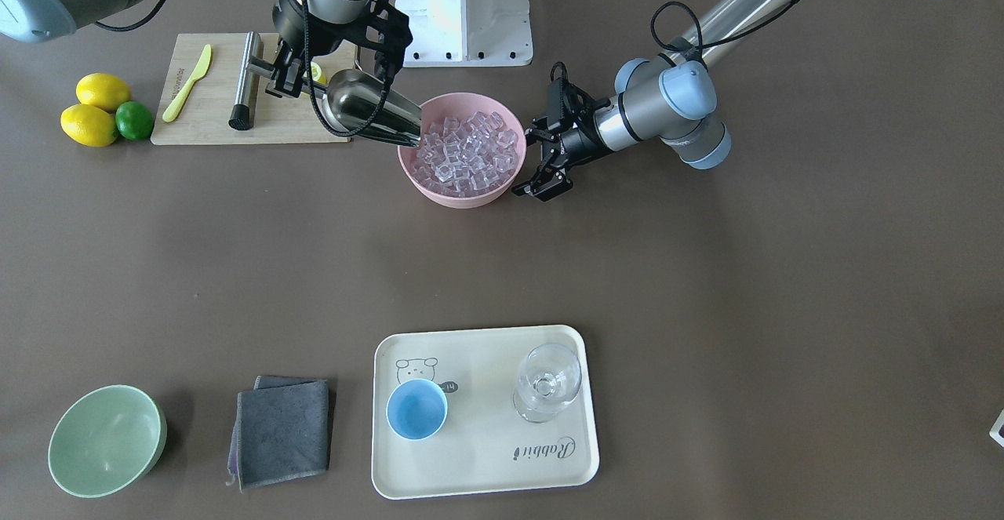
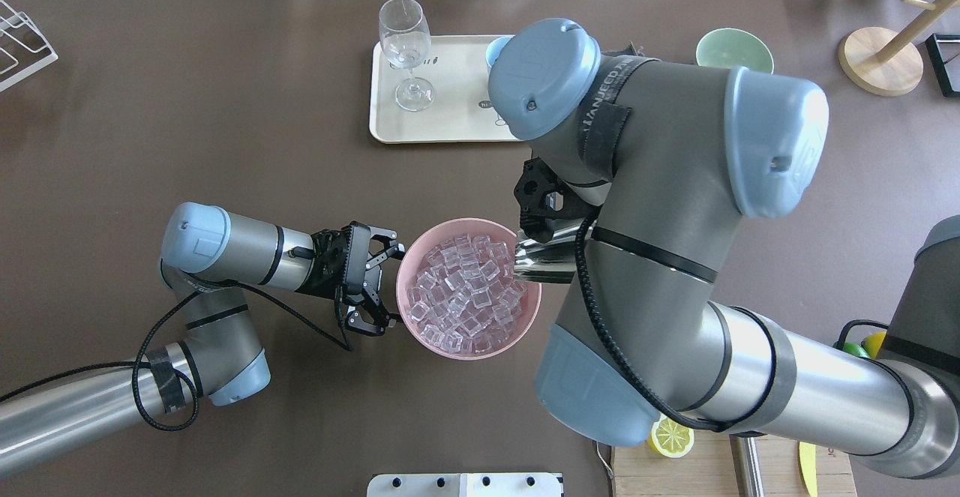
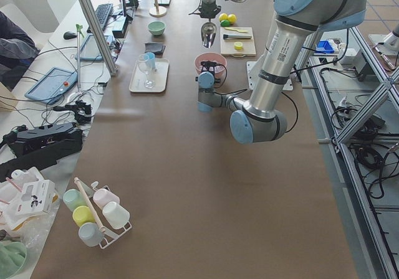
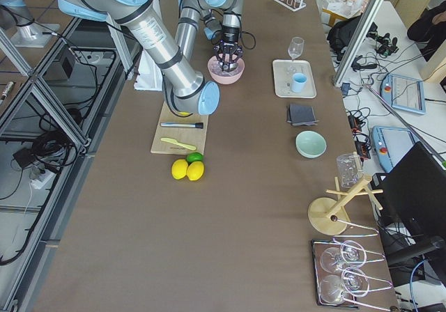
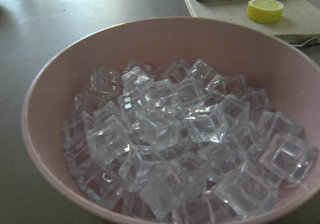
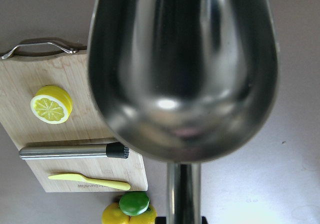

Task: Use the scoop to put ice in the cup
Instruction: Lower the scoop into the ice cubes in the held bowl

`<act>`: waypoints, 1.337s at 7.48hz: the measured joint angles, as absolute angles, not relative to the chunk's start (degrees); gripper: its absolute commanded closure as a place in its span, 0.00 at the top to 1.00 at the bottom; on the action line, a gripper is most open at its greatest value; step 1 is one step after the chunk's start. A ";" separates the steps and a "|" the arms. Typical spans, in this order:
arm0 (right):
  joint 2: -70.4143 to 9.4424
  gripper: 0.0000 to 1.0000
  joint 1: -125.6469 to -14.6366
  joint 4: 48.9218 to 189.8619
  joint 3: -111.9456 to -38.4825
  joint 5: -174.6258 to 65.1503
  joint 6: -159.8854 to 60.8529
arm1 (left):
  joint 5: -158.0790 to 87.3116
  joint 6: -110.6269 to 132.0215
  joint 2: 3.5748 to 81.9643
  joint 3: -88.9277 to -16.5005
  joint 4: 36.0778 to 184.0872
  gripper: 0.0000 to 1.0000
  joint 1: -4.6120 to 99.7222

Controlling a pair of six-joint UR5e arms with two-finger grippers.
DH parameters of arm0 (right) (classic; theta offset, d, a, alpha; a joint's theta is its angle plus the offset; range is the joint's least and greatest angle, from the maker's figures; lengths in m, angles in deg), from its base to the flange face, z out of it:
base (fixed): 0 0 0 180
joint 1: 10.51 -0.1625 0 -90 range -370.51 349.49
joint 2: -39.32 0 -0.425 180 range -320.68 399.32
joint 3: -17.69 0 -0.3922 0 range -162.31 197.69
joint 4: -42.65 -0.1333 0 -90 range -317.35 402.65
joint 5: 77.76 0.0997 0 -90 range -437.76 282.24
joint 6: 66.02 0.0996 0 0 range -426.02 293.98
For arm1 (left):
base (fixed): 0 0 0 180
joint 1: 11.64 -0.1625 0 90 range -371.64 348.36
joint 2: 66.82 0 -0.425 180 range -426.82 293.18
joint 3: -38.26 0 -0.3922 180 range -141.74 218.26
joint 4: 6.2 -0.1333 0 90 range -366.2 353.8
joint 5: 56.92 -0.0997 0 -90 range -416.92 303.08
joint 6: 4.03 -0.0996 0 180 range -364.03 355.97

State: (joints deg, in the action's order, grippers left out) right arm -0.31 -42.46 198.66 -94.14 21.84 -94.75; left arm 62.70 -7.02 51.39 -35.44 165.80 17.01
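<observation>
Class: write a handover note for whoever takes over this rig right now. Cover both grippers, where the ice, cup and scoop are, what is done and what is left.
Right gripper: shut on the handle of the scoop; the trough is empty, its mouth still above the rim of the pink bowl.
Left gripper: open, empty, beside that bowl.
Cup: empty, on the tray at the table's far side from the robot.
Done: scoop in hand.
Left: load ice, carry it over, tip it into the cup.

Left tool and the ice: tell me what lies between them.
In the overhead view, only the pink bowl's wall separates the open left tool from the ice; nothing else lies there.
</observation>
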 measured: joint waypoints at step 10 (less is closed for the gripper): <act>4.84 0.00 -36.60 202.40 -83.69 16.14 -92.00 | 62.61 -7.02 51.39 -35.66 165.97 0.98 17.10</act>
